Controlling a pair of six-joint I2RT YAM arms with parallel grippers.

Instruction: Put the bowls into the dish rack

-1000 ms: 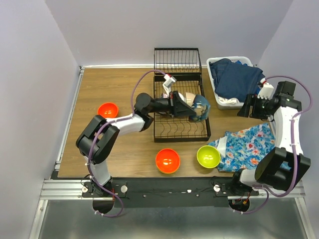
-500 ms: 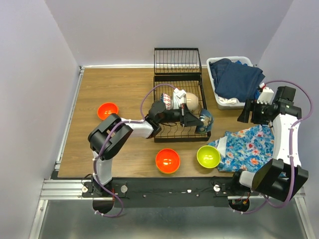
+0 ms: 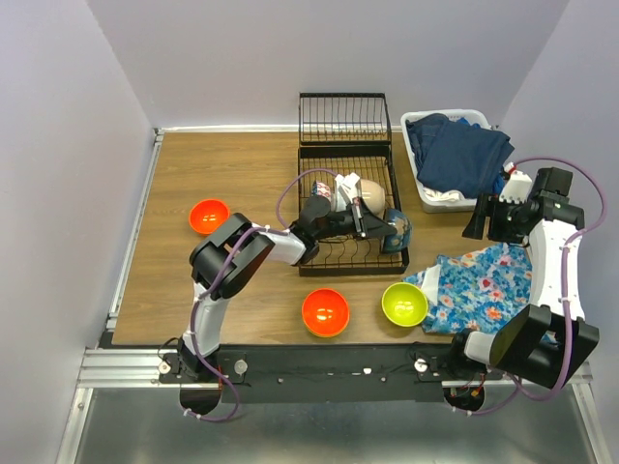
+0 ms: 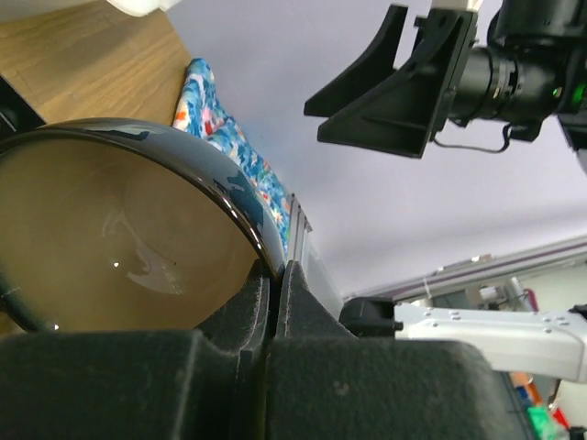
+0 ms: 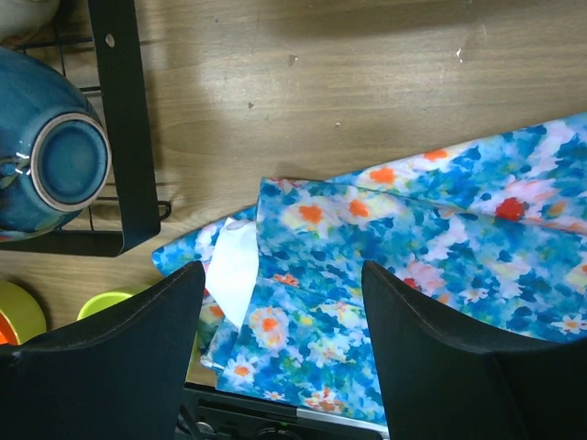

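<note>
The left gripper [image 4: 275, 280] pinches the rim of a blue bowl [image 5: 62, 163] standing on edge at the 3 o'clock side of the dish rack [image 3: 340, 255], seemingly between its wires. The right gripper [image 5: 282, 275], fingers spread wide, hangs over a floral cloth [image 5: 413, 238] at the table's 3 o'clock.

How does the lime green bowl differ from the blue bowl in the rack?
The lime green bowl sits mouth up on the table; the blue bowl is tipped on edge in the dish rack. The green one is free; the left gripper pinches the blue one's rim. The blue bowl is tan inside, the green bowl green throughout. Both are round.
</note>
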